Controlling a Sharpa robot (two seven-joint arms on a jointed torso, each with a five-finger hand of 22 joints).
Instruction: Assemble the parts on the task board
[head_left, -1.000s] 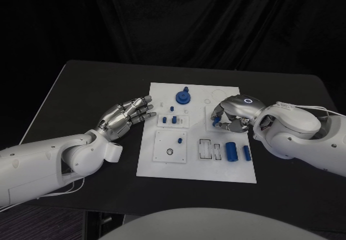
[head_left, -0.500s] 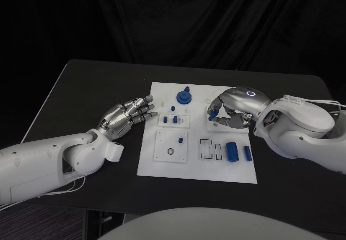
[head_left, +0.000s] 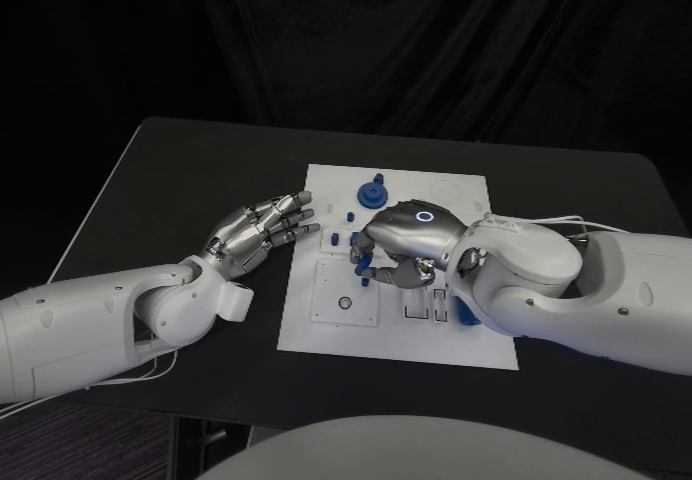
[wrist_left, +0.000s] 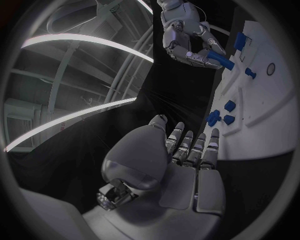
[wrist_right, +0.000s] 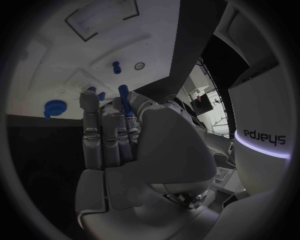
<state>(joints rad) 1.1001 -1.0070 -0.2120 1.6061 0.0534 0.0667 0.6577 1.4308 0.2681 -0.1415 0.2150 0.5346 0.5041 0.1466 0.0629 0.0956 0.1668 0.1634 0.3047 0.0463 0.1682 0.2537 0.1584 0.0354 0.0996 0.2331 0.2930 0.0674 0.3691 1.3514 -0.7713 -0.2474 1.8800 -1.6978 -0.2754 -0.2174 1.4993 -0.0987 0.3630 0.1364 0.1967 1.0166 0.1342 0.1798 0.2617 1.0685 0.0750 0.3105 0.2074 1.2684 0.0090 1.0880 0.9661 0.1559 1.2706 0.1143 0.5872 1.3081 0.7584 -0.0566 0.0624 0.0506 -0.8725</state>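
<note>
The right hand (head_left: 404, 243) hung over the middle of the task board (head_left: 462, 190), pinching a blue part (wrist_left: 220, 59) in its fingers. The left hand (head_left: 257, 232) hovered spread and empty above the counter (head_left: 188, 170), just beside the board's edge.

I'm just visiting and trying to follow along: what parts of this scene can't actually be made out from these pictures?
- Head view: the silver right hand and its white arm cover the middle of the white task board, hiding the slots and small blue pieces beneath.
- Right wrist view: the fingers hide most of the blue cylinder they hold.
- Left wrist view: the small blue pieces are too small to tell their shapes.
</note>
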